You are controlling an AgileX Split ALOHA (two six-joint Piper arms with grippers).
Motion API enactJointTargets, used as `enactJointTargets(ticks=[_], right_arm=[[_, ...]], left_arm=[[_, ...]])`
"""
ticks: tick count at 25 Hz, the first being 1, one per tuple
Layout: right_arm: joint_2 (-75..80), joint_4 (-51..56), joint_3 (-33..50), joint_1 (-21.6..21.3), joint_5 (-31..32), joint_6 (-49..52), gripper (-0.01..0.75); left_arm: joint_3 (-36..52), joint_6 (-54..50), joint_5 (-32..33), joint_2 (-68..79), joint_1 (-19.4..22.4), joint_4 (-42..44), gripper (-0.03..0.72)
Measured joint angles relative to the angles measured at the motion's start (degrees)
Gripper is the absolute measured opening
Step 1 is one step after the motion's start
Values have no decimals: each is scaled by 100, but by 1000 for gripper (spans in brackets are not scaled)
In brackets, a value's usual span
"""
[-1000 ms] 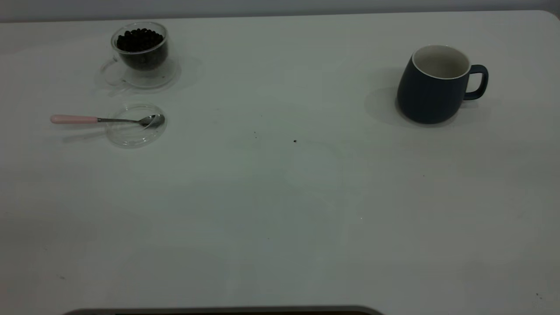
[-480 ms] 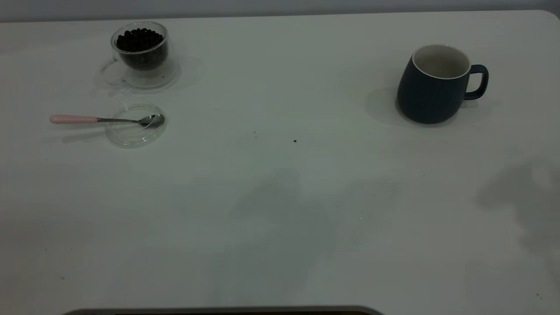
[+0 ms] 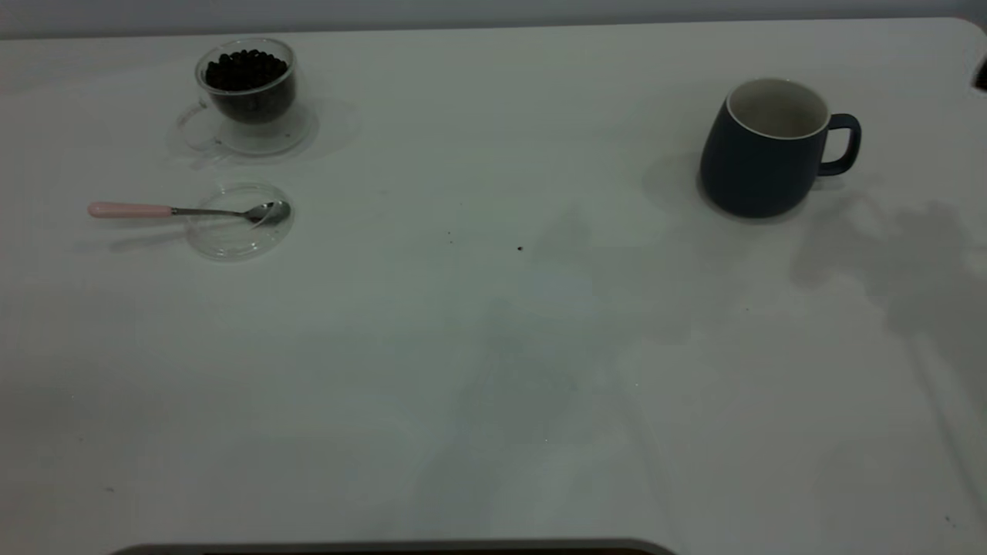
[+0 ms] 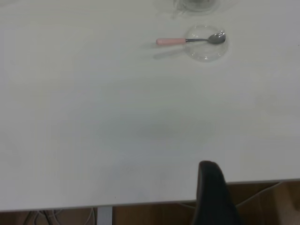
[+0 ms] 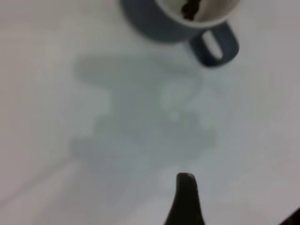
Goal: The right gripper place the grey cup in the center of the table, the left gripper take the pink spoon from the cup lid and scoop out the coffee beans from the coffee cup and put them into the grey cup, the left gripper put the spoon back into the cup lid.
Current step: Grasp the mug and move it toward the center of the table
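The grey cup stands upright at the far right of the table, handle to the right. It also shows in the right wrist view. My right gripper hovers open and empty a short way from the cup's handle side. The coffee cup with the coffee beans stands on its saucer at the far left. In front of it, the pink spoon rests with its bowl in the cup lid. My left gripper is over the table's near edge, far from the spoon and lid.
The right arm's shadow lies on the table right of the grey cup. A dark part shows at the right edge of the exterior view. A few dark specks lie mid-table. The floor shows below the table edge.
The right arm's shadow has moved up the table toward the grey cup. The cup, spoon, lid and coffee cup have not moved.
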Motion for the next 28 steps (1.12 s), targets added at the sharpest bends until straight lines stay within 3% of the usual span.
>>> enactJointTargets(ticks=[12,28], right_arm=[[1898,-19,-1138,199,-417,-695,635],[2724,-54,-1646,740,-965,-1053,606]], left_arm=[[0,0,0,0,0,0,505],[0,-9,0,0,0,0,505]])
